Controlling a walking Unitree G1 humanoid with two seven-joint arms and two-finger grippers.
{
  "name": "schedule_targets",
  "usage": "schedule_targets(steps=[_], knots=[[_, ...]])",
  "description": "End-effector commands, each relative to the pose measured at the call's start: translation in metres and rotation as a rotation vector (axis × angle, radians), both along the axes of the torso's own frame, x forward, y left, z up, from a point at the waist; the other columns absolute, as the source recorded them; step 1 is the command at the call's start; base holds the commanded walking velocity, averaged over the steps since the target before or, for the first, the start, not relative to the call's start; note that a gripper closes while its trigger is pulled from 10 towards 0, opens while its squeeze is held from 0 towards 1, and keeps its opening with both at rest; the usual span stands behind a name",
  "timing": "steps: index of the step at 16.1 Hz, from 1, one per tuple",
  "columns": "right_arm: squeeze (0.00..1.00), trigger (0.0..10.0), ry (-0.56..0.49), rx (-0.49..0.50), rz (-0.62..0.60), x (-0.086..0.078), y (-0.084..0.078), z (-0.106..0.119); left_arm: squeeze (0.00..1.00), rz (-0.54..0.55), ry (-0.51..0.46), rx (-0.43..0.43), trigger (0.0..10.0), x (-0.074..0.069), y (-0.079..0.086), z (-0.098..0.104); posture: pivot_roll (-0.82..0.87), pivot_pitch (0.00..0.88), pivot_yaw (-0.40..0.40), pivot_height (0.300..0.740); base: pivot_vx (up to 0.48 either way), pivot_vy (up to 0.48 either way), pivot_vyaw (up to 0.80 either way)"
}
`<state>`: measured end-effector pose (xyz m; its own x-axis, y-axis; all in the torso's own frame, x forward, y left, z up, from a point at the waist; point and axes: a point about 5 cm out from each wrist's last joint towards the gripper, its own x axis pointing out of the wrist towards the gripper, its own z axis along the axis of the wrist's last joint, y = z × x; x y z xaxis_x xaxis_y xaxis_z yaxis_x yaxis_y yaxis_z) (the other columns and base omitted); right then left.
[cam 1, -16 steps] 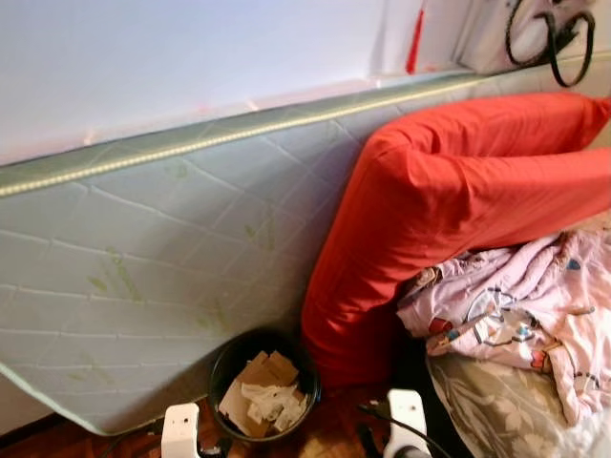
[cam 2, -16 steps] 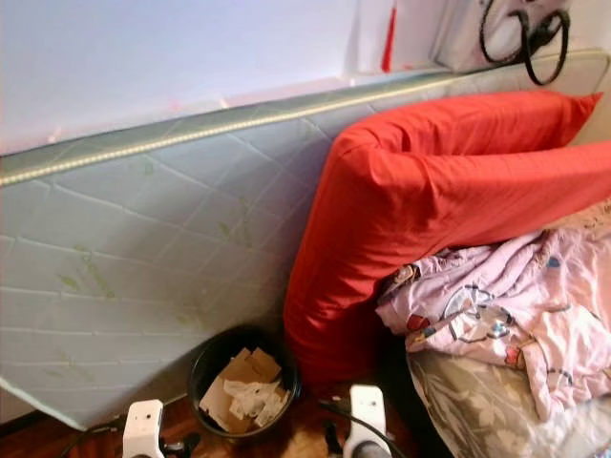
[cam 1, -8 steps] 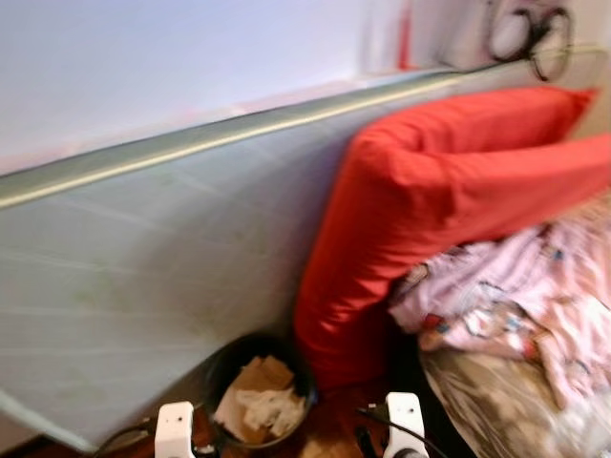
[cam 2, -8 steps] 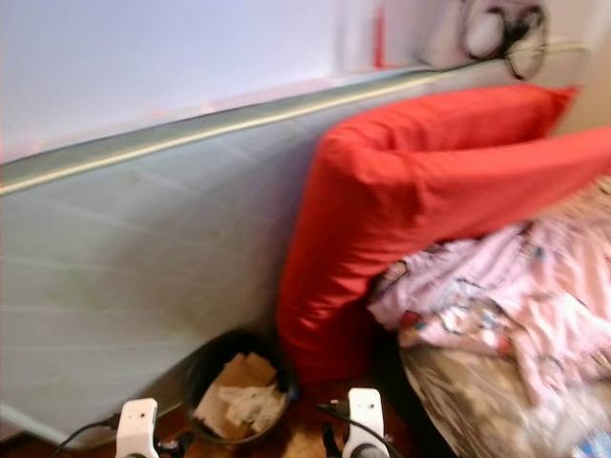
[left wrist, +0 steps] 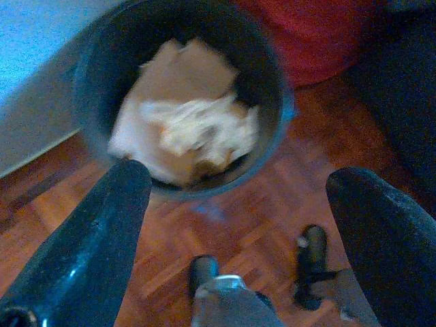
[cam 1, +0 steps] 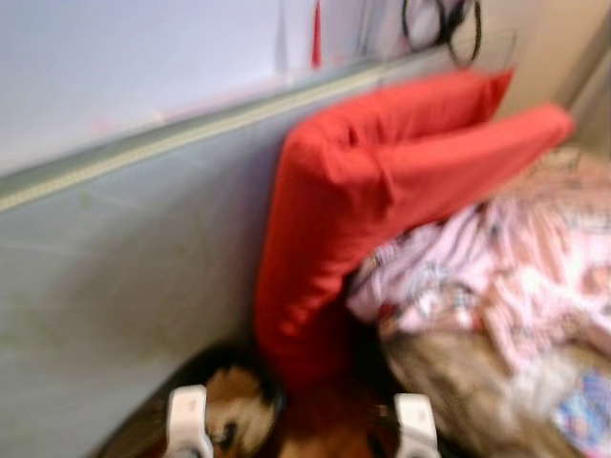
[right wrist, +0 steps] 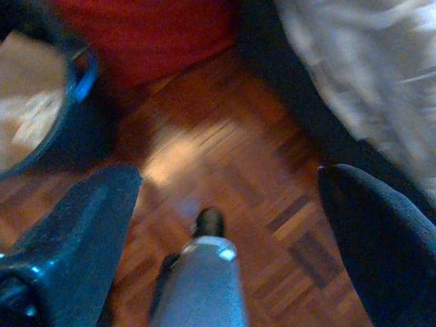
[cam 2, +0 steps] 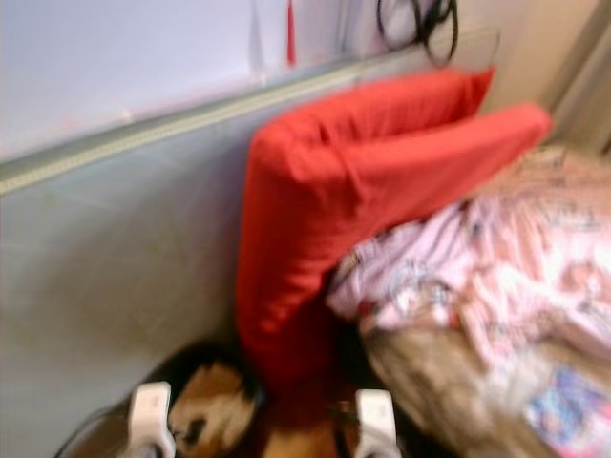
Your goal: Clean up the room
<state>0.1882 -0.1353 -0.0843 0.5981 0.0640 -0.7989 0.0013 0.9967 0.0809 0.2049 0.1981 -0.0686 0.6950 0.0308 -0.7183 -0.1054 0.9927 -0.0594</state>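
A black waste bin point(left wrist: 272, 75) stands on the wood floor, holding brown cardboard and crumpled white paper point(left wrist: 197, 122). My left gripper point(left wrist: 238, 180) hangs open just above and in front of it, nothing between its fingers. The bin point(cam 1: 239, 405) shows blurred at the foot of a leaning grey-green mattress point(cam 1: 115, 277). My right gripper point(right wrist: 228, 177) is open over bare parquet point(right wrist: 225, 129), between the bin's rim point(right wrist: 75, 75) and the bed's edge. A long red cushion point(cam 1: 363, 191) is propped against the mattress, bent over a heap of pink patterned bedding point(cam 1: 496, 277).
The bed with a grey floral cover point(cam 1: 449, 382) lies to the right. Black straps point(cam 1: 444, 24) hang on the wall above the mattress. A narrow strip of wood floor point(cam 1: 325, 429) runs between bin and bed. Both eye views are motion-blurred.
The whole picture has slid left and blurred, so the camera has swung to the right. More of the bed shows now. Both arms keep their place at the bottom edge.
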Motion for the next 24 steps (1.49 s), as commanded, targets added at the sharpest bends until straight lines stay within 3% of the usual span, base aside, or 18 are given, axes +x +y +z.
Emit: schedule_targets(steps=[1, 9, 13, 17, 24], knots=[[0.00, 10.0, 0.003, 0.024, 0.010, -0.0006, 0.0096, -0.0001, 0.00, 0.024, 0.013, 0.010, 10.0, -0.0066, 0.0087, -0.0021, 0.04, 0.000, -0.043, 0.740, 0.000, 0.000, -0.65], [0.00, 10.0, -0.002, 0.020, 0.012, 0.0008, 0.0076, 0.0006, 0.00, 0.023, 0.007, 0.011, 10.0, -0.0042, 0.0077, -0.0010, 0.03, 0.001, -0.045, 0.740, 0.000, 0.000, -0.65], [0.00, 10.0, -0.031, 0.008, 0.041, 0.0034, 0.0079, 0.0025, 0.00, -0.007, 0.014, 0.033, 10.0, -0.0032, 0.0073, -0.0007, 0.02, 0.015, -0.042, 0.740, 0.000, 0.000, 0.00], [0.00, 10.0, -0.030, -0.014, 0.028, 0.0031, 0.0056, 0.0022, 0.00, -0.003, 0.017, 0.047, 10.0, -0.0032, 0.0084, -0.0006, 0.03, 0.011, -0.041, 0.740, 0.000, -0.452, 0.00], [0.00, 10.0, -0.017, -0.027, 0.033, 0.0007, 0.0040, 0.0007, 0.00, -0.002, 0.012, 0.050, 10.0, -0.0016, 0.0080, 0.0002, 0.02, 0.000, -0.037, 0.740, 0.000, -0.463, -0.52]])
